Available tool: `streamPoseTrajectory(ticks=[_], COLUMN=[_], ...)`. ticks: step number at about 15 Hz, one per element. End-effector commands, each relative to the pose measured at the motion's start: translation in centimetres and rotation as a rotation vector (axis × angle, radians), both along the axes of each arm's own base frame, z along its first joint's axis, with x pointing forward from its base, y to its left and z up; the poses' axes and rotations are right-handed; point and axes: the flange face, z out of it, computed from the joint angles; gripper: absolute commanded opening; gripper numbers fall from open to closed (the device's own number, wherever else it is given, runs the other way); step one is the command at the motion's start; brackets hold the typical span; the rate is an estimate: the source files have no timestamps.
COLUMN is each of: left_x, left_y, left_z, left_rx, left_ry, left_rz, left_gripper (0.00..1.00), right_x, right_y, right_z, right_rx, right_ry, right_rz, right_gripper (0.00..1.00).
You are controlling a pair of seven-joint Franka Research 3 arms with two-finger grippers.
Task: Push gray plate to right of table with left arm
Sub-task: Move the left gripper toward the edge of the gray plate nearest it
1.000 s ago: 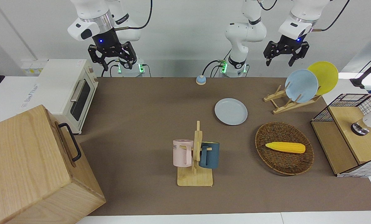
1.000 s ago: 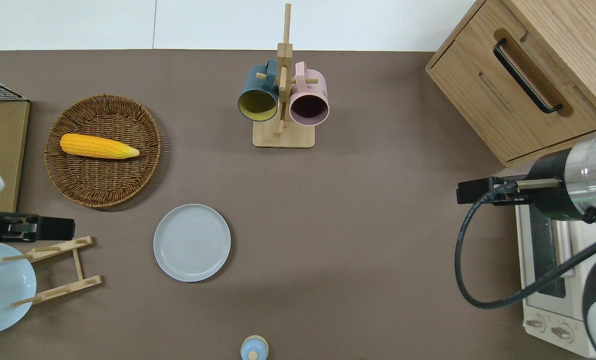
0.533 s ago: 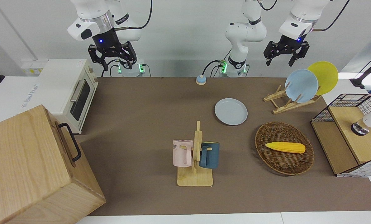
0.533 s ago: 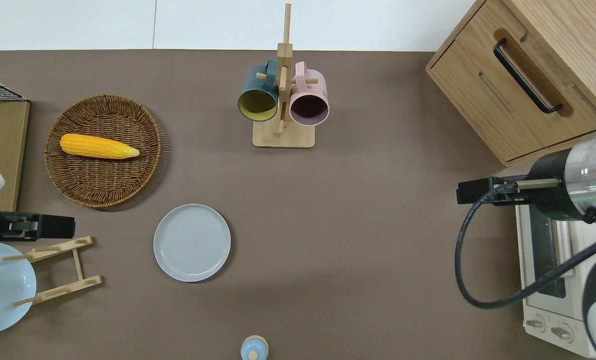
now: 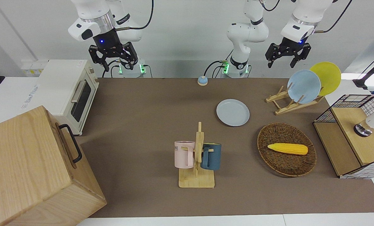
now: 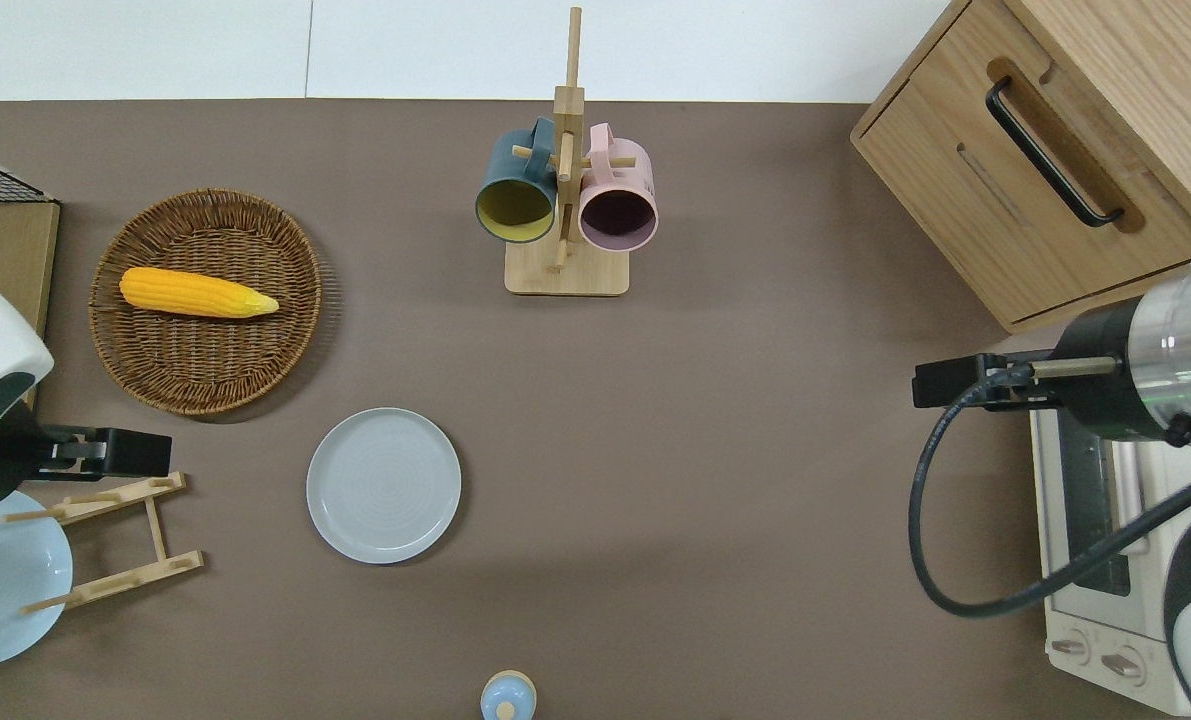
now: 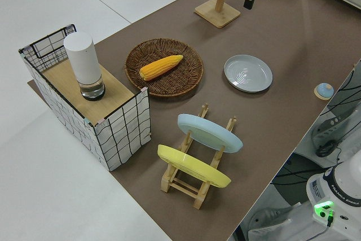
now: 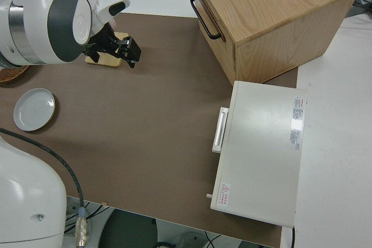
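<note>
The left end effector point(image 6: 120, 453), fingers spread and empty, has sunk a little between the dish rack point(image 6: 115, 540) and the untouched gray plate point(image 6: 383, 485), so pushing hasn't begun.

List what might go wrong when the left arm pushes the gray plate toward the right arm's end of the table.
1. The left gripper, open, hangs beside the plate rack; coming down it might clip the rack.
2. The gray plate has a low rim, so the fingers may ride over it.
3. A skewed push may send it toward the mug stand.

The left arm's base point(image 7: 339, 194) reads "FRANKA EMIKA".
</note>
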Motion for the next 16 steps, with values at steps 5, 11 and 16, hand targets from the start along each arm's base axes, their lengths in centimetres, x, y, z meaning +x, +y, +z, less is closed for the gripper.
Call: streamPoseTrajectory(ticks=[5,11,16], left_x=[1.0,1.4,1.1], left_y=[0.2,0.6,0.7], left_z=[-8.7,-17.4,-23.2], left_rx=[0.02,0.008,0.008], left_ry=[-0.001,-0.003,-0.009], left_rz=[0.003,0.022,0.007], left_gripper=[0.99,0.99,0.99], right_x=[0.1,0.1,0.1], right_y=[0.0,-0.1,0.0], right_z=[0.3,0.3,0.3], right_rx=[0.018,0.018,0.018], right_ry=[0.0,0.0,0.0], right_rz=[-0.002,-0.004,-0.002], right_gripper=[0.996,0.996,0.996])
